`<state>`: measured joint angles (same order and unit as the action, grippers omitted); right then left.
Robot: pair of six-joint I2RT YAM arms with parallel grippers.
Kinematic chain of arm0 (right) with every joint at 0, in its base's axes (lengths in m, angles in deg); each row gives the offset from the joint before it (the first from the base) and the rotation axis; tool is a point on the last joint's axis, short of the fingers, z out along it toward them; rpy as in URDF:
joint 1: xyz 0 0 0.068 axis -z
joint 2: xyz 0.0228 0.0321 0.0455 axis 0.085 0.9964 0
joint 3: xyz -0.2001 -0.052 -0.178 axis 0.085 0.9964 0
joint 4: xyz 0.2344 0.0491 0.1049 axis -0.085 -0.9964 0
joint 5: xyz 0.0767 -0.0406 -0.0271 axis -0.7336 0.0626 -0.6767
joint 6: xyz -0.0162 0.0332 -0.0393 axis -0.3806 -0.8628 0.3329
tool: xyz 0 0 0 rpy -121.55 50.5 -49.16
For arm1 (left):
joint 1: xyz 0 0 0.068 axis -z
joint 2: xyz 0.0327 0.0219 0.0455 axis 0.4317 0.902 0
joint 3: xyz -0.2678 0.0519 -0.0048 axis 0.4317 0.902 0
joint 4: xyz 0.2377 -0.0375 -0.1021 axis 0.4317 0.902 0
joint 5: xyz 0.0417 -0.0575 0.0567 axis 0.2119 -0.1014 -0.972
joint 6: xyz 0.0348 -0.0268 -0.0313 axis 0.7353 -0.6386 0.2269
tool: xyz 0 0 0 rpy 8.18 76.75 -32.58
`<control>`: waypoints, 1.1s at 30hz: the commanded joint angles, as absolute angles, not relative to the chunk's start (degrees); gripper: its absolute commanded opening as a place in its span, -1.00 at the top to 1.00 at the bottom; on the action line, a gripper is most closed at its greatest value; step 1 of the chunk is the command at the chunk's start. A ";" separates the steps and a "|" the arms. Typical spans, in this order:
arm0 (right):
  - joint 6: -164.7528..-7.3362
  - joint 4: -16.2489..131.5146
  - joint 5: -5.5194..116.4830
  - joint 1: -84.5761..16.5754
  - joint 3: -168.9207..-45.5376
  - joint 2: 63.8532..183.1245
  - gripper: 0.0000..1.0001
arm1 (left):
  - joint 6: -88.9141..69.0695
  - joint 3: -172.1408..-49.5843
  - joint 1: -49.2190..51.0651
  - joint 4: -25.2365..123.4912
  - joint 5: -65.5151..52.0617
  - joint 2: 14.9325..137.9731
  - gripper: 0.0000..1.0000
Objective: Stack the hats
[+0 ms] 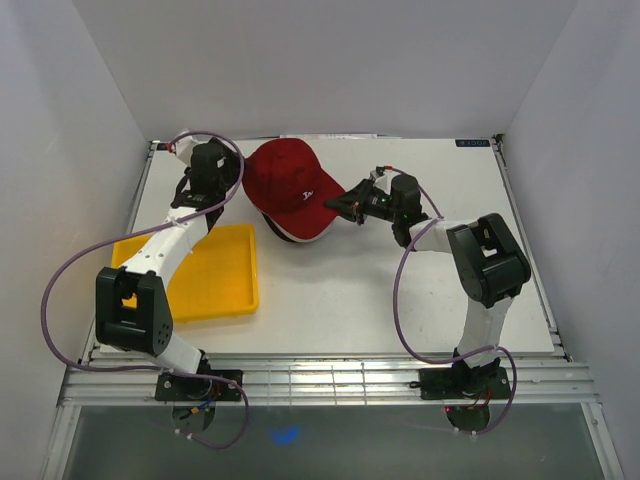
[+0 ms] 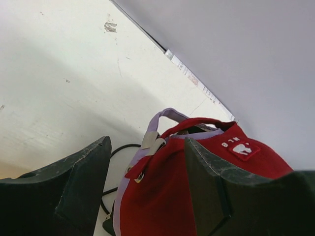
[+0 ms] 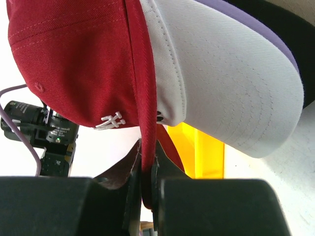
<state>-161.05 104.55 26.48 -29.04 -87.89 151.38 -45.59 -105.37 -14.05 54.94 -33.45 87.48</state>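
Right claw [image 3: 146,169] is clamped on the brim of the dark red hat [image 1: 285,185], which tops the stack at the upper centre of the surface [image 1: 380,300]. A white brim [image 3: 221,88] lies just beneath. At the stack's back, the left claw [image 2: 147,147] stands wide open.

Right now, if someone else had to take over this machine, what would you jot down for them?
Left gripper: open at the back of the stack, holding nothing.
Right gripper: shut on the red cap's brim.
Caps: one stack at the back of the table, red cap on top, with the white cap, lavender cap and black cap under it.
Done: the red cap is on the stack, and the top view shows no loose cap.
Left: probably release the brim and pull both arms back.
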 commanded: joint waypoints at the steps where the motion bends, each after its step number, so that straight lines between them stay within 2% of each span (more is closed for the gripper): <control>1: -156.40 92.51 25.86 -28.78 -87.49 154.56 0.84 | -46.51 -108.04 -14.76 51.67 -31.26 88.58 -0.43; 12: -156.22 92.33 25.24 -28.17 -88.46 155.26 0.84 | -47.65 -108.05 -16.43 48.86 -21.94 92.80 -0.38; 17: -156.40 92.33 25.15 -27.90 -88.90 155.61 0.84 | -47.91 -106.72 -16.96 48.86 -19.74 93.68 -0.15; 20: -156.83 92.50 25.42 -27.90 -88.81 155.87 0.84 | -47.30 -108.03 -17.05 50.61 -19.03 95.26 0.16; 23: -157.71 93.38 25.59 -27.90 -88.55 156.14 0.84 | -46.60 -109.70 -17.05 50.97 -17.80 96.93 0.34; 33: -159.73 96.28 26.91 -27.90 -85.74 158.16 0.84 | -45.19 -118.76 -17.05 63.35 -17.45 103.79 0.46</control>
<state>-161.36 105.28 24.99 -28.14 -89.42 153.89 -46.85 -117.43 -17.00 55.72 -17.73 101.91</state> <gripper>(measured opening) 0.111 0.278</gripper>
